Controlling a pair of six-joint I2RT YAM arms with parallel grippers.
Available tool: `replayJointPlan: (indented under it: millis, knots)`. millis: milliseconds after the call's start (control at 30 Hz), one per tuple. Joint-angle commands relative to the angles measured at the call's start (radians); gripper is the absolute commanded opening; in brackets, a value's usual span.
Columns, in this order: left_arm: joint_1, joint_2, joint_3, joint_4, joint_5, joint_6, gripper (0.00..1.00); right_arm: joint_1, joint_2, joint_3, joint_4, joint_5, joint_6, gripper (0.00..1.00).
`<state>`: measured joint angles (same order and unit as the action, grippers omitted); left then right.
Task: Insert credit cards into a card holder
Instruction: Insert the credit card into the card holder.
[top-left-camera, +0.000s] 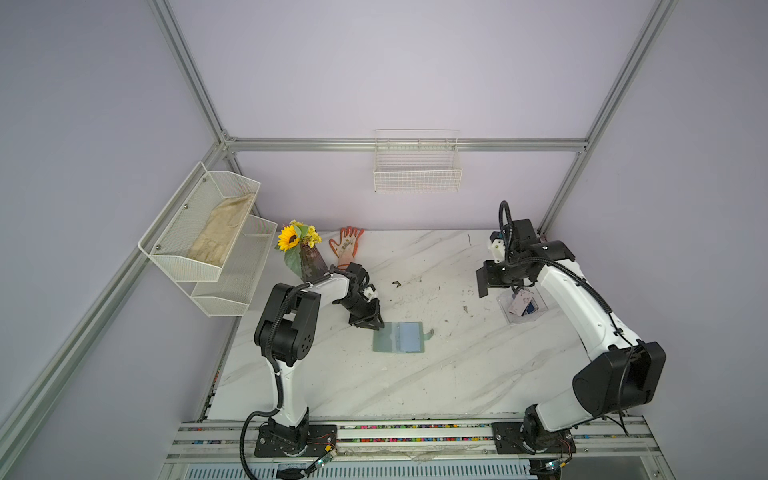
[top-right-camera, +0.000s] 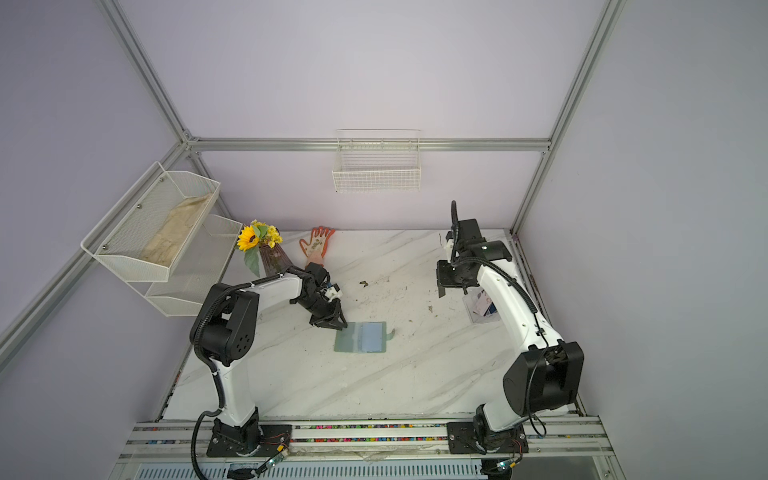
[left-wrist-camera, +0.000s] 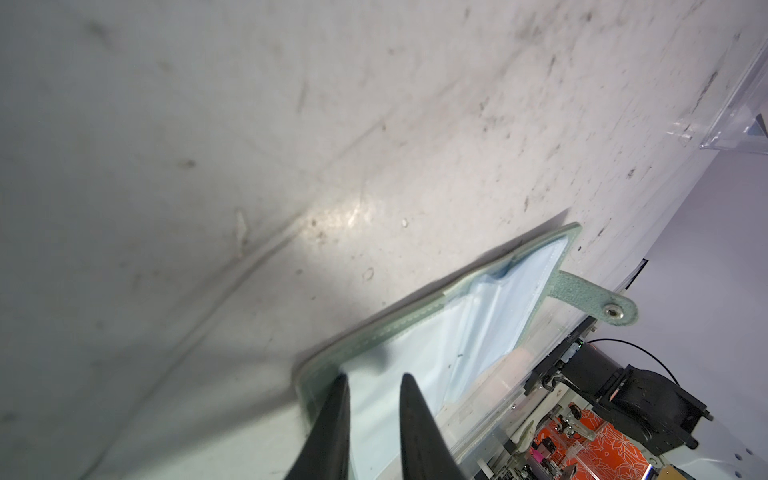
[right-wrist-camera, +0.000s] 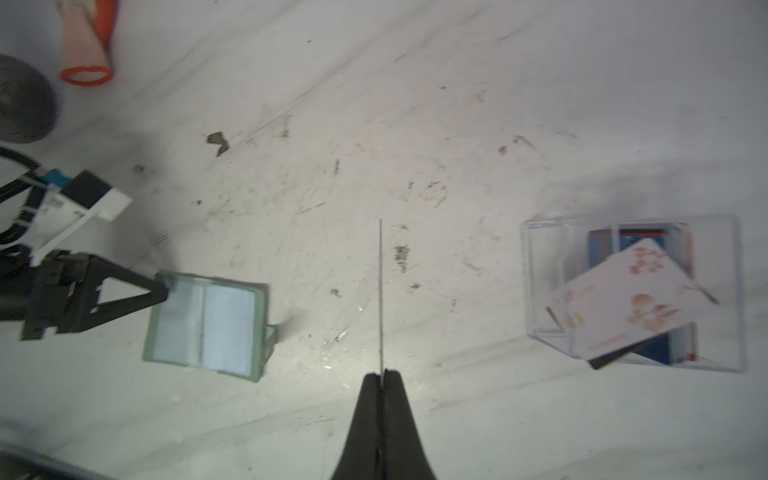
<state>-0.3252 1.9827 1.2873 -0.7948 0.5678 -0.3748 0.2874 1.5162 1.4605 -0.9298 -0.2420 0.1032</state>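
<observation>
the clear box, at the right of the right wrist view, held a pink card leaning across a blue card. at upper left in a top view, a mesh shelf held a cloth. the green holder lay open at centre, pale blue sleeves up, tab sticking out sideways. the left gripper, jaws slightly apart, rested on its corner. the right gripper pinched a black card, seen edge-on.

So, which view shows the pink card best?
The right wrist view: the pink card lies large, leaning in the clear box. Both top views show it tiny; the left wrist view shows only a box corner.
</observation>
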Motion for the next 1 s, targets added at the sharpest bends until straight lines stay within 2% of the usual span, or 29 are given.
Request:
replayJointPlan:
  millis: [0, 100, 200, 433, 700, 967]
  knots:
    - [-0.034, 0.012, -0.049, 0.043, -0.113, 0.005, 0.23, 0.093, -0.011, -0.081, 0.14, -0.141, 0.101, 0.0]
    - [-0.035, -0.032, -0.057, 0.029, -0.136, 0.002, 0.23, 0.133, -0.04, -0.16, 0.236, -0.172, 0.157, 0.0]
    - [-0.034, -0.059, -0.08, 0.024, -0.157, -0.001, 0.23, 0.144, -0.112, -0.323, 0.412, -0.263, 0.239, 0.0]
    - [-0.034, -0.072, -0.135, 0.024, -0.183, -0.011, 0.23, 0.176, -0.202, -0.624, 0.757, -0.358, 0.409, 0.0]
    - [-0.034, -0.077, -0.105, -0.003, -0.195, -0.007, 0.23, 0.267, -0.103, -0.753, 1.028, -0.375, 0.54, 0.0]
    - [-0.034, -0.041, -0.109, -0.012, -0.235, -0.007, 0.22, 0.354, 0.051, -0.76, 1.194, -0.369, 0.595, 0.0]
